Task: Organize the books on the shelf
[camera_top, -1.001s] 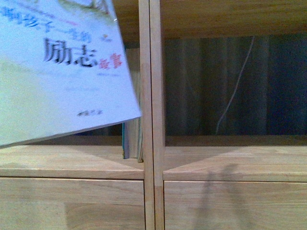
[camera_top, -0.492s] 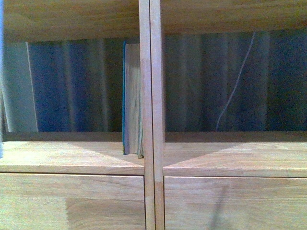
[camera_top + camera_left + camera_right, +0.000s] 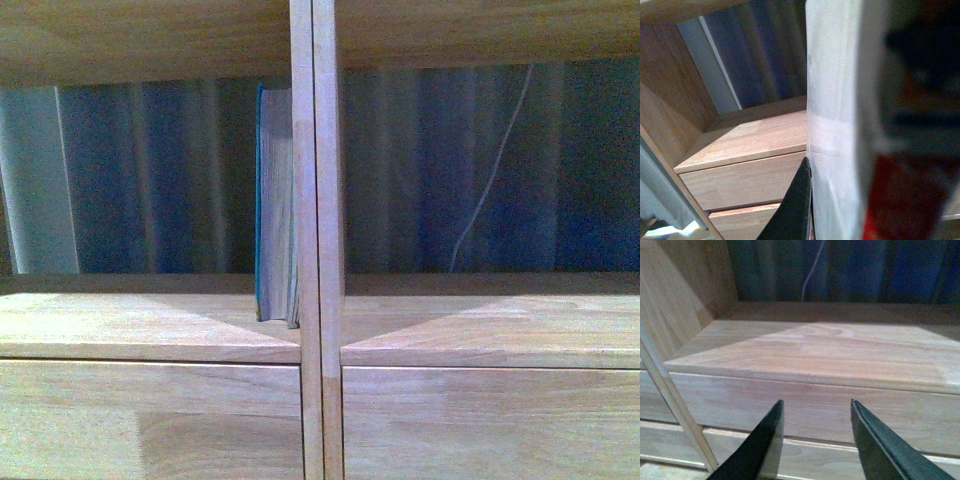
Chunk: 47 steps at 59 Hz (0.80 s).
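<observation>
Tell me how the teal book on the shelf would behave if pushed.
The teal book looks thick, so probably stiff and fairly heavy. Standing upright against the central upright, it likely cannot tip rightward; leftward nothing props it.

A dark blue pleated curtain (image 3: 160,180) fills the background. A thin white cord (image 3: 497,180) hangs before it. A pale grey vertical strip (image 3: 40,180) shows at far left.

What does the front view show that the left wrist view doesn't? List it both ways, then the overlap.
Front only: the teal book upright against the central upright, and a cable behind the right bay. Left wrist only: the softcover, close up beside a dark finger. Both: the shelf and dark backdrop.
</observation>
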Each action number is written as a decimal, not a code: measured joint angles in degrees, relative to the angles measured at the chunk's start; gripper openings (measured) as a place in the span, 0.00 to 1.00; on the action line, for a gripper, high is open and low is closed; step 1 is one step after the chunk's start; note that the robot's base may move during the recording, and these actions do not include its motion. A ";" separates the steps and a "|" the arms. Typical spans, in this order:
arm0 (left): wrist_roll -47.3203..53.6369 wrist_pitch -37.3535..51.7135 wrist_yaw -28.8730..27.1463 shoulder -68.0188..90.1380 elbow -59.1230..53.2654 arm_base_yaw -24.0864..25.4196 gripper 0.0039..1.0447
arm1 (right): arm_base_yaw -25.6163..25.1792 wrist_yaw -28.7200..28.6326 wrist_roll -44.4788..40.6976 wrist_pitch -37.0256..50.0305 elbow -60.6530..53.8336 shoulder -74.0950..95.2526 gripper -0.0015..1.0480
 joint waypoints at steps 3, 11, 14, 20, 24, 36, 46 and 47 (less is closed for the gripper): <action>0.31 0.83 -2.32 -0.94 -1.53 -1.84 0.06 | 1.16 1.99 -0.22 0.55 -2.08 -1.49 0.32; 1.03 2.71 -7.32 -2.56 -4.87 -6.03 0.06 | 4.35 4.04 -0.79 1.57 -6.36 -4.79 0.12; 1.01 3.23 -8.26 -2.91 -5.73 -7.04 0.06 | 4.46 4.15 -0.96 1.75 -7.56 -5.77 0.06; 0.98 4.39 -9.31 -3.56 -7.06 -8.22 0.06 | 4.48 4.50 -1.20 1.97 -10.08 -8.00 0.03; 1.03 5.25 -8.22 -3.63 -7.30 -7.96 0.06 | 4.48 4.50 -1.20 1.97 -11.54 -9.49 0.03; 0.11 8.52 4.57 -2.32 -6.29 1.92 0.06 | 4.48 4.52 -1.20 1.38 -14.71 -13.55 0.03; -3.50 13.46 20.68 1.73 -2.60 18.32 0.06 | 4.48 4.50 -1.20 -0.07 -16.79 -17.00 0.03; -3.67 13.92 21.86 2.08 -2.34 19.61 0.06 | 4.48 4.52 -1.20 -0.20 -16.94 -17.25 0.03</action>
